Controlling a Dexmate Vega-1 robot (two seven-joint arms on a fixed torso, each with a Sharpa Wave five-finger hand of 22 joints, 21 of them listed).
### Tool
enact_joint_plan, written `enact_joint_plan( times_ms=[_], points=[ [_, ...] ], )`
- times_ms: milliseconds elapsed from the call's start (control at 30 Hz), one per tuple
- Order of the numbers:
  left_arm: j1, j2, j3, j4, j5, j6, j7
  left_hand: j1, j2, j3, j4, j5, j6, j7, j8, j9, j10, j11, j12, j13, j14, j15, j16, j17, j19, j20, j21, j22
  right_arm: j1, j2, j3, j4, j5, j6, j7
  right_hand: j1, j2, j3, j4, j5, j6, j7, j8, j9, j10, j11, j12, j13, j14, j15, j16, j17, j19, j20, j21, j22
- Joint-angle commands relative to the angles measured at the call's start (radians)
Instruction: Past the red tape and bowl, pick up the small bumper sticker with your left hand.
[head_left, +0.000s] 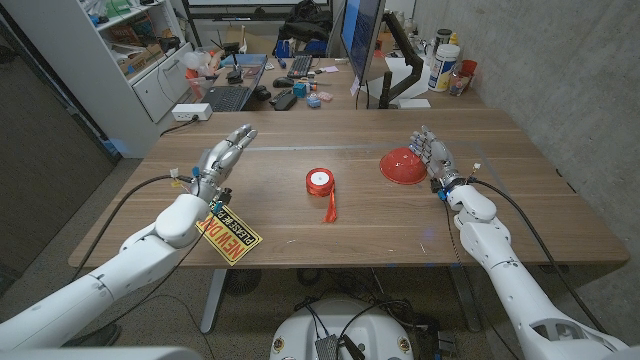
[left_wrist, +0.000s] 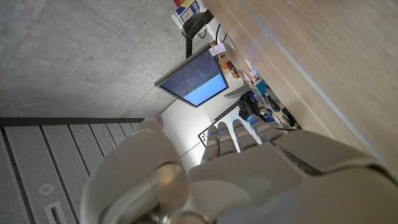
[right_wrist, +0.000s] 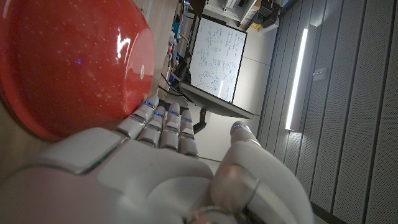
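The small bumper sticker (head_left: 233, 237), yellow and red with black lettering, lies near the table's front left edge, partly covered by my left forearm. My left hand (head_left: 224, 157) is farther up the table than the sticker, fingers stretched out and close together, holding nothing; its back (left_wrist: 249, 174) fills the left wrist view. A red tape roll (head_left: 319, 181) with a loose red tail sits at the table's middle. An upturned red bowl (head_left: 404, 166) stands right of it. My right hand (head_left: 433, 158) stands open right beside the bowl (right_wrist: 68, 62), its fingers (right_wrist: 163, 124) slightly bent.
Along the wooden table's (head_left: 520, 200) far edge stand a monitor (head_left: 362, 35), a laptop (head_left: 230, 95), a white power strip (head_left: 190, 112) and small clutter. Bottles (head_left: 447, 68) stand at the back right. A white shelf unit (head_left: 150, 60) is off the left corner.
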Motion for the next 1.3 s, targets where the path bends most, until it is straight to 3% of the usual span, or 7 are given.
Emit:
enact_joint_plan(
  times_ms=[33, 333, 1300],
  points=[
    [0.076, 0.040, -0.044, -0.095, 0.073, 0.070, 0.112, 0.022, 0.001, 0.002, -0.013, -0.002, 0.011, 0.005, 0.005, 0.005, 0.009, -0.001, 0.004, 0.003, 0.005, -0.002, 0.007, 0.000, -0.004, 0.008, 0.001, 0.001, 0.011, 0.006, 0.002, 0.021, -0.002, 0.004, 0.009, -0.002, 0.003, -0.001, -0.005, 0.006, 0.010, 0.003, 0.002, 0.005, 0.010, -0.001, 0.001, 0.006, 0.011, -0.001, 0.004, 0.002, 0.003, 0.002, 0.000, 0.005],
    [0.124, 0.053, -0.075, -0.148, 0.108, 0.108, 0.159, 0.050, 0.002, 0.009, -0.030, -0.006, 0.023, 0.007, 0.007, 0.005, 0.022, 0.003, 0.006, 0.003, 0.016, 0.001, 0.008, 0.000, 0.000, 0.032, 0.003, 0.002, 0.014, 0.011, 0.007, 0.030, 0.000, 0.018, 0.015, -0.002, 0.004, -0.001, -0.006, 0.006, 0.010, 0.004, 0.002, 0.005, 0.011, 0.000, 0.000, 0.006, 0.009, -0.002, 0.003, 0.002, 0.004, 0.001, -0.001, 0.005],
    [0.293, 0.088, -0.181, -0.248, 0.124, 0.162, 0.172, 0.075, -0.004, 0.011, -0.048, -0.014, 0.039, 0.005, 0.007, 0.006, 0.036, -0.002, 0.007, 0.004, 0.027, -0.003, 0.007, 0.001, -0.005, 0.047, 0.002, 0.003, -0.012, 0.002, 0.014, 0.007, 0.012, 0.015, 0.021, -0.002, 0.004, -0.002, -0.009, 0.006, 0.010, 0.002, 0.002, 0.005, 0.011, -0.002, -0.001, 0.006, 0.010, -0.003, 0.003, 0.001, 0.003, 0.002, -0.001, 0.005]
  ],
)
